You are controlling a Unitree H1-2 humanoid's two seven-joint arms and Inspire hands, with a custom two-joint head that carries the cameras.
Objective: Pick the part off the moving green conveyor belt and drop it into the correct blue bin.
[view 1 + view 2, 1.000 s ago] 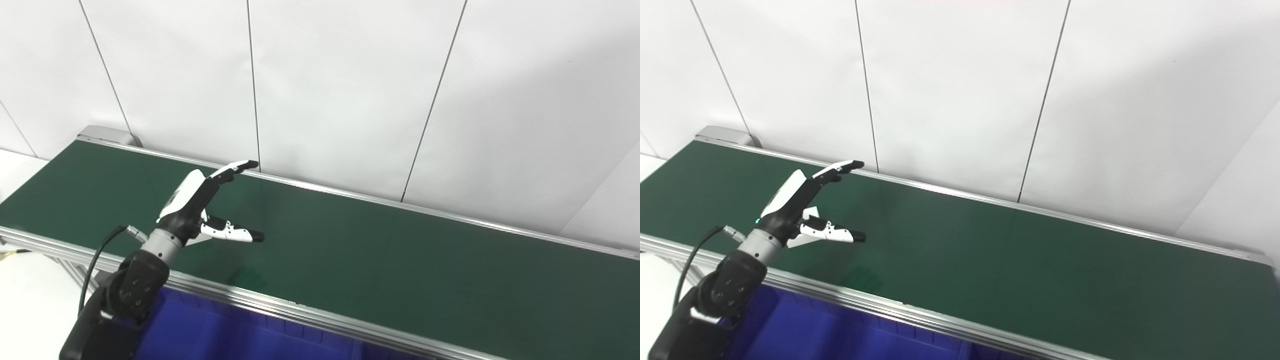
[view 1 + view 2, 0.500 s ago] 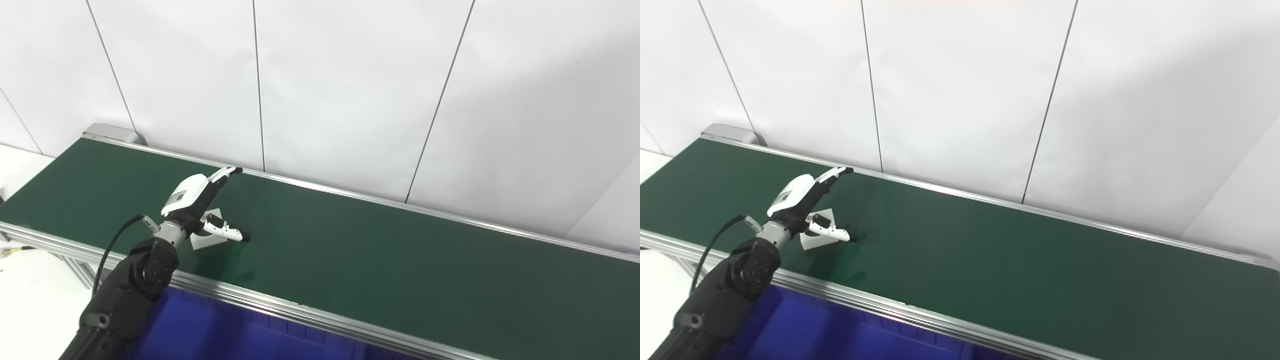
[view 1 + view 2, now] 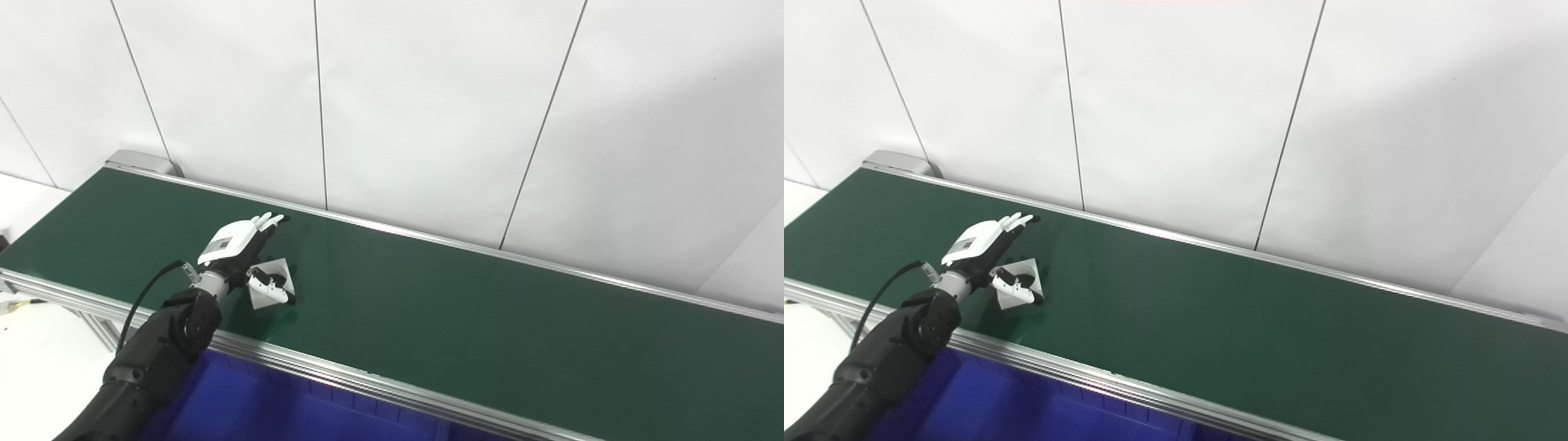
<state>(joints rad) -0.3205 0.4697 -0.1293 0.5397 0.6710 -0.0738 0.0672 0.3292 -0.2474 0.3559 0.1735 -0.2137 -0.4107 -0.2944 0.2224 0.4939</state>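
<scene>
A flat grey square part (image 3: 272, 292) with a round hole lies on the green conveyor belt (image 3: 465, 318), near its left end. My left hand (image 3: 242, 254) is low over the part, fingers spread toward the far rail and the thumb reaching over the part's near side. The hand is open and not closed on the part. The same part (image 3: 1020, 285) and hand (image 3: 986, 248) show in the right eye view. My right hand is not in view.
A blue bin (image 3: 288, 413) sits below the belt's near aluminium rail (image 3: 367, 383), with a divider showing. A white panelled wall stands right behind the far rail. A black cable (image 3: 144, 294) loops off the left wrist.
My left hand has dropped from well above the belt to low over the part, fingers flattening. The part has ridden rightward along the belt under the hand. The camera has shifted slightly.
</scene>
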